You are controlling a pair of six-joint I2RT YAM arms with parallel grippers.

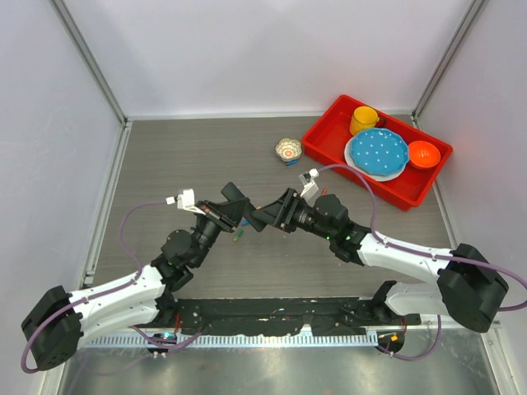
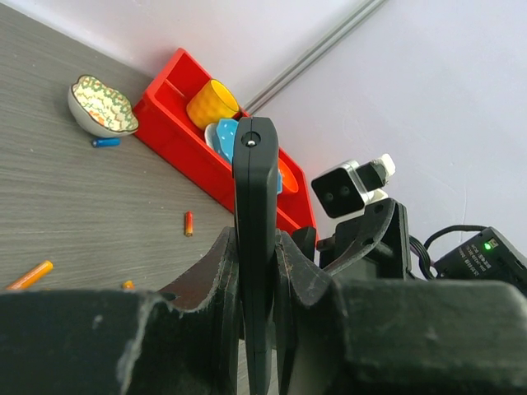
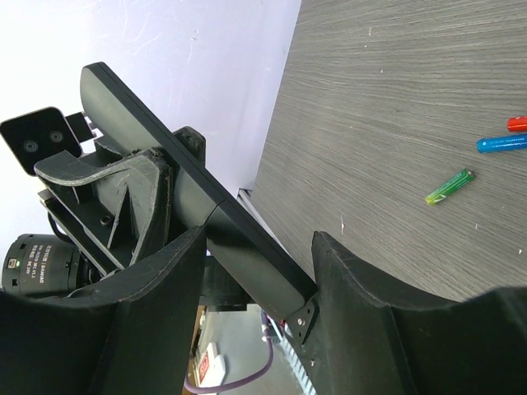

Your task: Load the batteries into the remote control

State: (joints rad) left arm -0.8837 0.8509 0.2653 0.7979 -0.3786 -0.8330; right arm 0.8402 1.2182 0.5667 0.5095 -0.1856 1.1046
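Observation:
The remote control is a slim black bar standing edge-on between my left gripper's fingers. My left gripper is shut on it and holds it above the table, at mid-table in the top view. In the right wrist view the remote runs diagonally, its lower end between my right gripper's fingers, which are still part open around that end. The right gripper faces the left one. Batteries lie loose on the table: green, blue, red, orange, red-orange, blue.
A small patterned bowl stands at the back centre. A red tray at the back right holds a yellow cup, a blue dotted plate and an orange bowl. White walls enclose the table.

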